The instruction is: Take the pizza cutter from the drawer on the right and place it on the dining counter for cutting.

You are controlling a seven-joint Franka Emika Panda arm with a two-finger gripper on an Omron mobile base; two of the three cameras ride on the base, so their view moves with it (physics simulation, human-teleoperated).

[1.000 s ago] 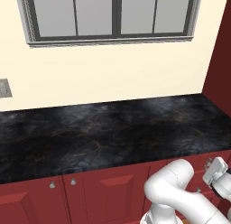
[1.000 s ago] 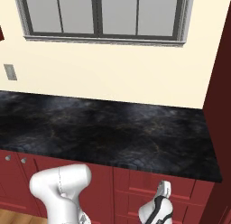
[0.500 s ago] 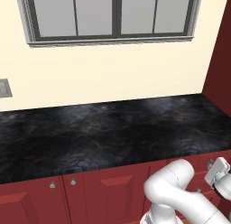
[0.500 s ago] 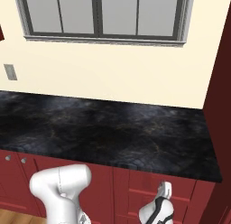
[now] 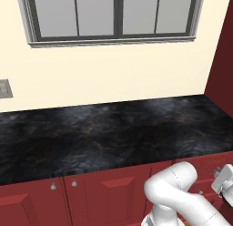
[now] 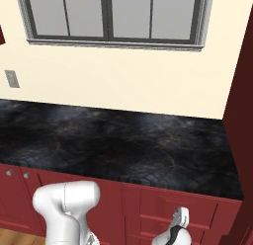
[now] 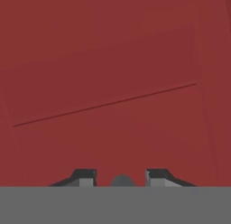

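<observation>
The closed dark red drawer [image 7: 113, 60] fronts my hand view, a thin seam running across it. My gripper [image 7: 120, 174] is open and close against this front, with a small grey knob [image 7: 120, 181] sitting between its two dark fingertips [image 7: 85, 175]. In the right base view the gripper [image 6: 179, 217] points at the drawer [image 6: 163, 202] just under the worktop's right end. From the left base view the hand [image 5: 223, 184] is at the far right edge by the drawer [image 5: 217, 160]. The pizza cutter is hidden and the dining counter is out of view.
A black marbled worktop [image 6: 113, 140] runs under a window [image 6: 113, 17] on a cream wall. Red cabinet doors with round silver knobs [image 5: 53, 186] stand to the left. A tall red cabinet side [image 6: 242, 115] closes off the right. A wall outlet [image 6: 10, 78] sits at the left.
The hand has edged slightly lower and closer to the drawer front; the drawer stays closed and the base has not moved.
</observation>
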